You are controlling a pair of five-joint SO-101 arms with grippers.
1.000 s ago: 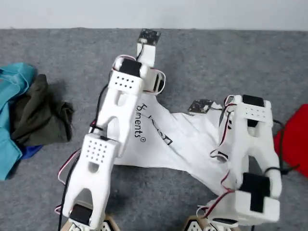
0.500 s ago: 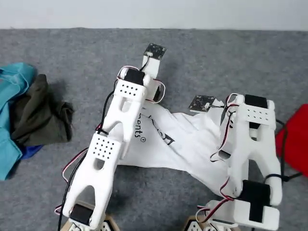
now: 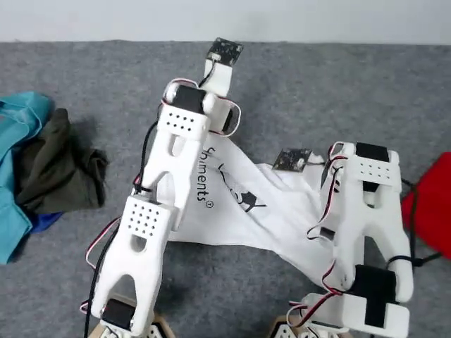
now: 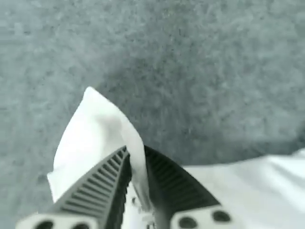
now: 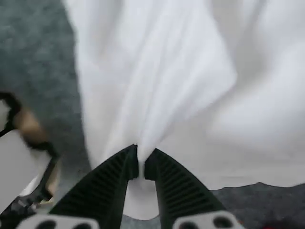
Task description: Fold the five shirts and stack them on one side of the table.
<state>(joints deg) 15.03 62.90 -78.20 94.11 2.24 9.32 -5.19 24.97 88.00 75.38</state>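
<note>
At far left, the pile (image 3: 49,162) sits unfolded. Mid-table: white shirt (image 3: 261,218), crumpled. My left gripper (image 4: 136,153) is clamped on its far corner, and my right gripper (image 5: 141,152) pinches a bunched edge. Step looks like spreading it flat. Next: pull apart evenly. Red shirt (image 3: 431,204) at right edge.

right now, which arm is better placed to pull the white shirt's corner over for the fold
Probably left: the left fingers pinch a free corner of the white shirt at its far edge, while the right fingers grip a bunched fold.
</note>
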